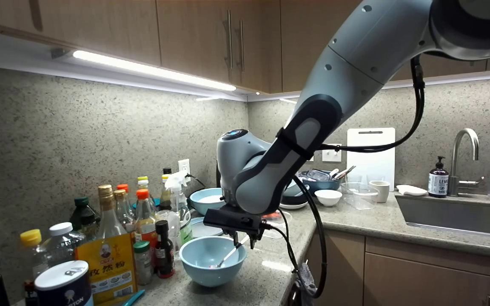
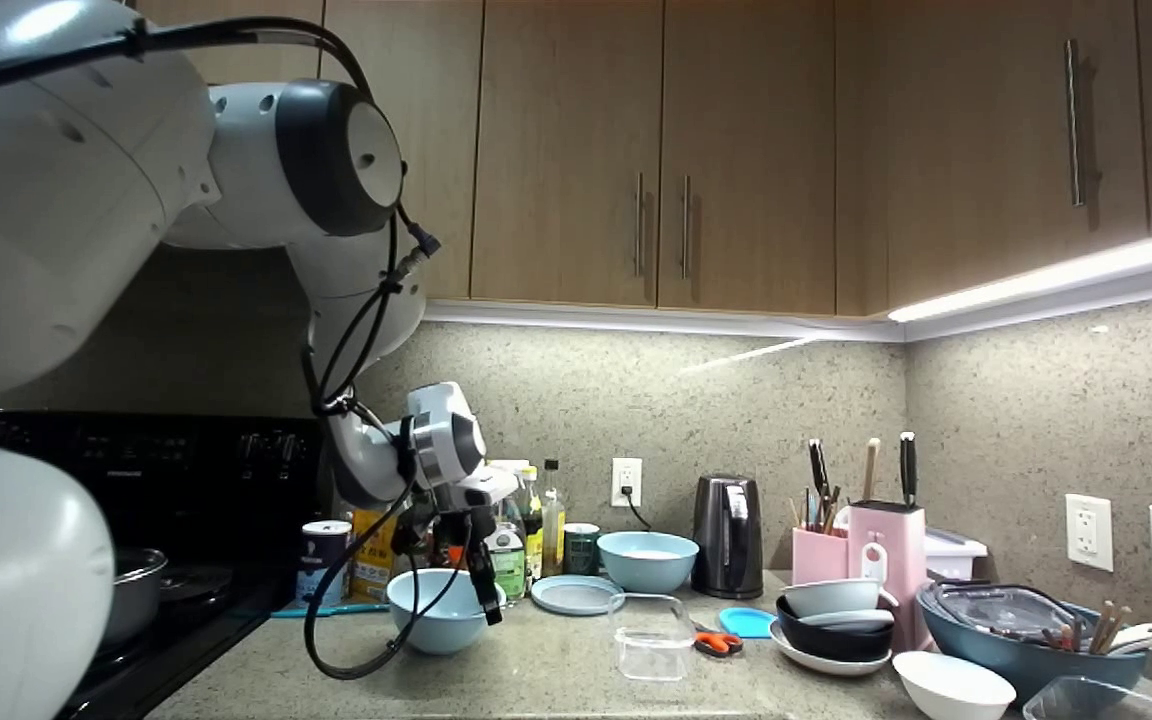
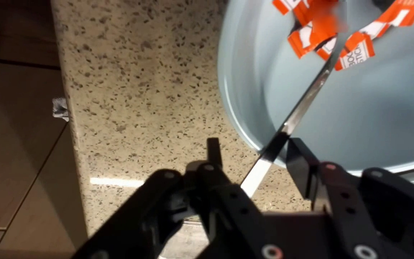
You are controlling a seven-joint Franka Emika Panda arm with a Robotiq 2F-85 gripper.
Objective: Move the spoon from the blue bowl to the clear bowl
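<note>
The blue bowl (image 1: 211, 276) stands on the counter and also shows in an exterior view (image 2: 441, 632) and the wrist view (image 3: 376, 115). It holds orange-and-white packets (image 3: 358, 54). The silvery spoon (image 3: 306, 102) leans in it, its handle slanting out over the rim; it also shows in an exterior view (image 1: 229, 255). My gripper (image 3: 255, 153) is open at the rim, the handle between its fingers. The handle is close to the right finger; contact is unclear. The gripper also shows in an exterior view (image 1: 244, 243). The clear bowl (image 2: 654, 660), a see-through boxy container, stands apart on the counter.
Bottles and a yellow bag (image 1: 109, 263) crowd beside the blue bowl. A blue plate (image 2: 578, 595), another light-blue bowl (image 2: 648, 562), orange scissors (image 2: 718, 643) and a kettle (image 2: 728, 540) stand further along. The counter edge (image 3: 68, 122) is close by. A cable (image 2: 311, 620) hangs from the arm.
</note>
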